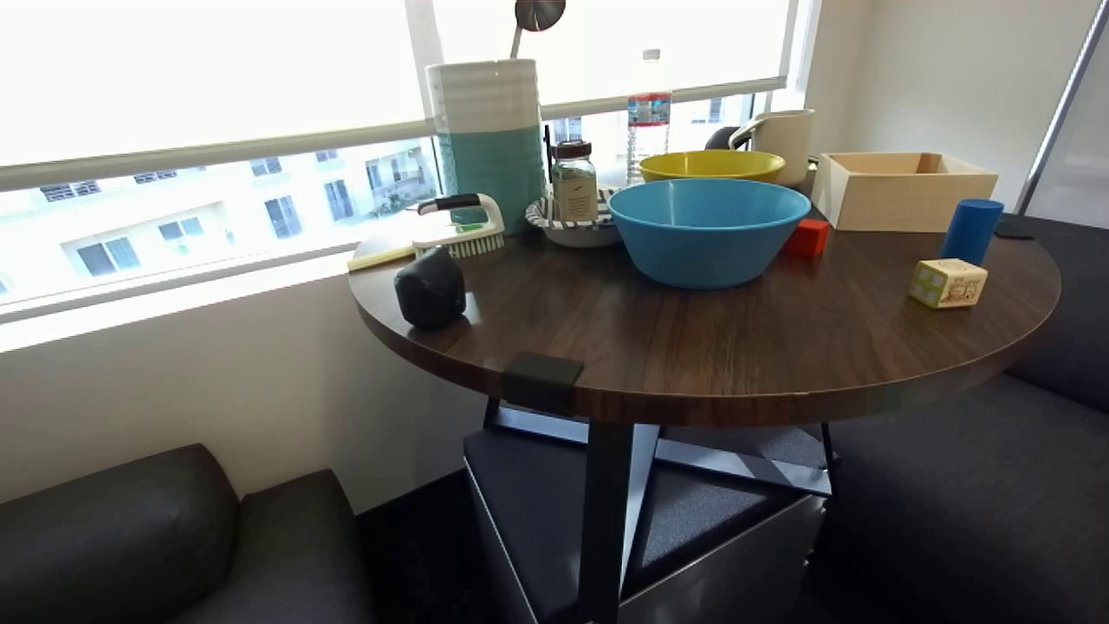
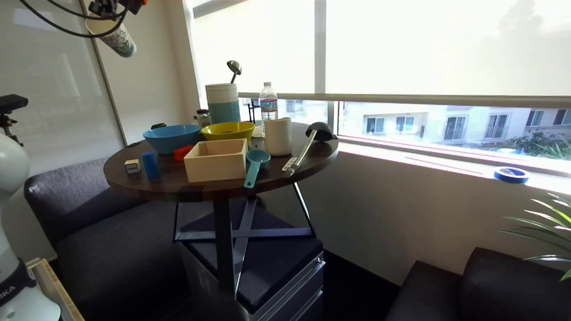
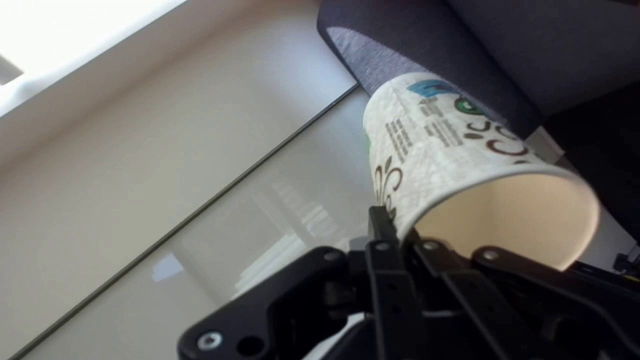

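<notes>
- Wrist view: the gripper [image 3: 398, 231] pinches the cup [image 3: 440, 135] by its wall at the rim, apparently one finger inside, one outside.
- Up in the air, apart from the desk [image 1: 693, 347], the cup tilts, base lower than mouth, in an exterior view.
- Its wall looks like thin paper and may dent; slow, smooth turns without extra squeeze seem best.
- Round and dark, the desk carries a blue bowl [image 1: 706, 247], yellow bowl [image 2: 232, 134], box [image 1: 901, 199] and bottle [image 2: 269, 104].
- Blinds [image 2: 446, 49] hang behind; a cabinet [image 2: 285, 254] sits beneath, dark seats [image 1: 130, 537] nearby.
</notes>
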Controlling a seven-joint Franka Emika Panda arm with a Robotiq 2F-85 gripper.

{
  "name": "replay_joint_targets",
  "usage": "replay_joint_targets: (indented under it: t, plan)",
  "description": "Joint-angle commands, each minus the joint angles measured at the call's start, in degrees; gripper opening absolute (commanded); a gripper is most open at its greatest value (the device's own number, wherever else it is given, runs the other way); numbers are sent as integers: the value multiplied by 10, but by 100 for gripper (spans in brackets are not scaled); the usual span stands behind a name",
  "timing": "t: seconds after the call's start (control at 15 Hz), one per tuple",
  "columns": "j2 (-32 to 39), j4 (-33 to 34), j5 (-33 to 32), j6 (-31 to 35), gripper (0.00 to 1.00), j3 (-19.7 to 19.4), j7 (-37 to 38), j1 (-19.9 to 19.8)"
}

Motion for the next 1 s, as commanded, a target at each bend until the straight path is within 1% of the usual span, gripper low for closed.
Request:
replay_joint_targets:
  t: [0.0,0.53,0.67,0.73,0.8,0.93]
  plan:
    - [57,37,-4,-88,1,49,56,-92]
    - [109,61,15,-294,1,151,151,-291]
    - [123,68,27,-353,1,169,169,-334]
    - [106,46,38,-316,3,177,125,-343]
    - [111,48,40,-336,3,185,129,-361]
    - [118,52,41,-347,3,191,134,-373]
